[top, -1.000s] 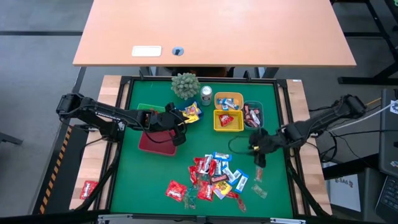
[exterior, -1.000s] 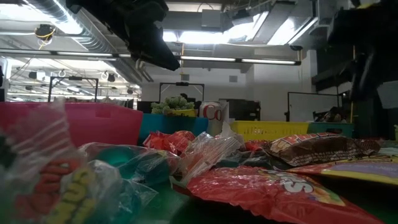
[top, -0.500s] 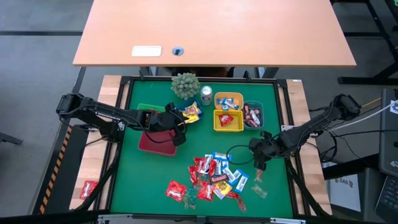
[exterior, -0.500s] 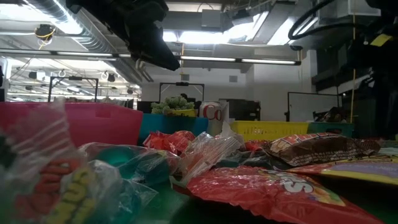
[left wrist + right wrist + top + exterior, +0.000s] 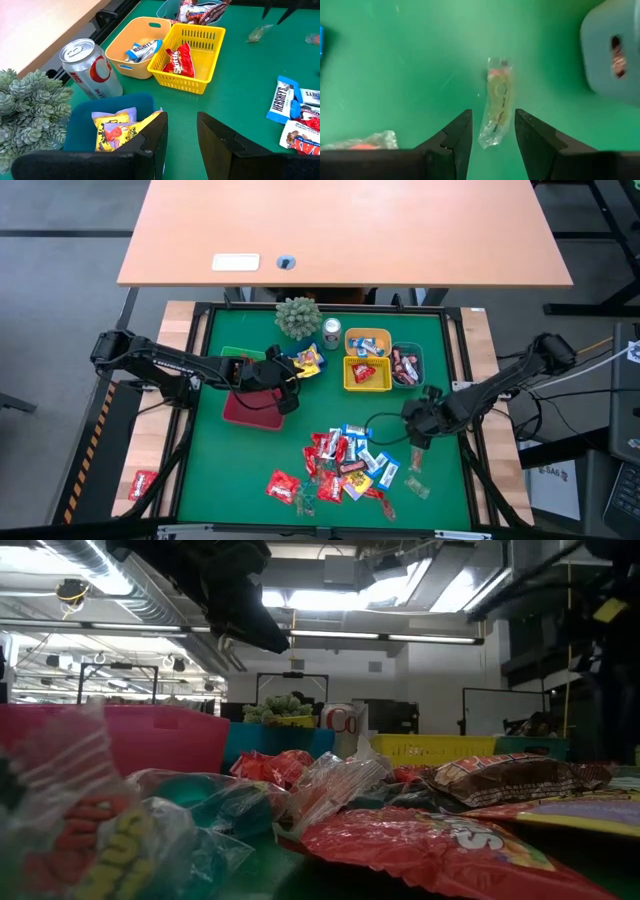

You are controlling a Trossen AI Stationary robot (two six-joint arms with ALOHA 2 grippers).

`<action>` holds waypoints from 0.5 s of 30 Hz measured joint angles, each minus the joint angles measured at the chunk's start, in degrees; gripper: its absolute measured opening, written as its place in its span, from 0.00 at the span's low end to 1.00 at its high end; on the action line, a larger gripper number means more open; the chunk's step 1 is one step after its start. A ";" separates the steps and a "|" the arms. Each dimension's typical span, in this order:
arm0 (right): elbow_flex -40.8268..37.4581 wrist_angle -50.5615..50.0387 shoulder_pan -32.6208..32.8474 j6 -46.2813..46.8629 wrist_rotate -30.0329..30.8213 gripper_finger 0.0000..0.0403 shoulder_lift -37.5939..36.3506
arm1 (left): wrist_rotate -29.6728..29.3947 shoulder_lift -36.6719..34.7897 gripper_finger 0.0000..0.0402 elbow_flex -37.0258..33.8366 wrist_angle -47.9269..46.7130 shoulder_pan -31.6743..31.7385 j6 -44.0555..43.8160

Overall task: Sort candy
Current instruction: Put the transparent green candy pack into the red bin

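Jaws of the right gripper [image 5: 417, 444] stand part open and empty, poised over a clear-wrapped sweet [image 5: 496, 109] that lies flat on the green table [image 5: 250, 460] between the two fingers [image 5: 452, 145] without touching either. A second ago this gripper sat a little higher; it has since slid slightly right, away from the candy heap [image 5: 345, 465], and come down. The left gripper [image 5: 283, 376] has not shifted: its jaws are part open too, holding nothing, above the blue bin [image 5: 85, 132] at the far side of the red tray [image 5: 250, 410].

Five containers show: the red tray, the blue bin with yellow packets [image 5: 122, 131], an orange bin [image 5: 131, 52] with blue-and-white bars, a yellow basket [image 5: 200, 50] holding one red Skittles pack [image 5: 177, 59], and a grey-blue bin [image 5: 407, 364] with dark wrappers. One silver can [image 5: 90, 67] stands just beside the blue bin, and one small succulent [image 5: 298, 317] is next to it.

Most of the candy lies in one heap near the table's front middle, roughly twenty pieces, too overlapped to count exactly. Two clear-wrapped pieces lie apart to its right, and one red packet [image 5: 142, 483] rests off the mat on the wooden edge at the left.

From table height, crinkled wrappers [image 5: 440, 840] fill the foreground and hide most of the table behind.
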 joint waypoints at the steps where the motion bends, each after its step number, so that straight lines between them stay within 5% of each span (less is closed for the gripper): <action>1: 0.00 0.02 0.00 -0.04 -0.54 0.36 1.13 | 0.00 0.00 0.23 0.00 0.00 0.00 0.00; 15: 0.13 0.39 0.00 -0.01 -3.43 0.32 14.43 | 0.01 0.00 0.23 0.00 0.00 0.01 0.00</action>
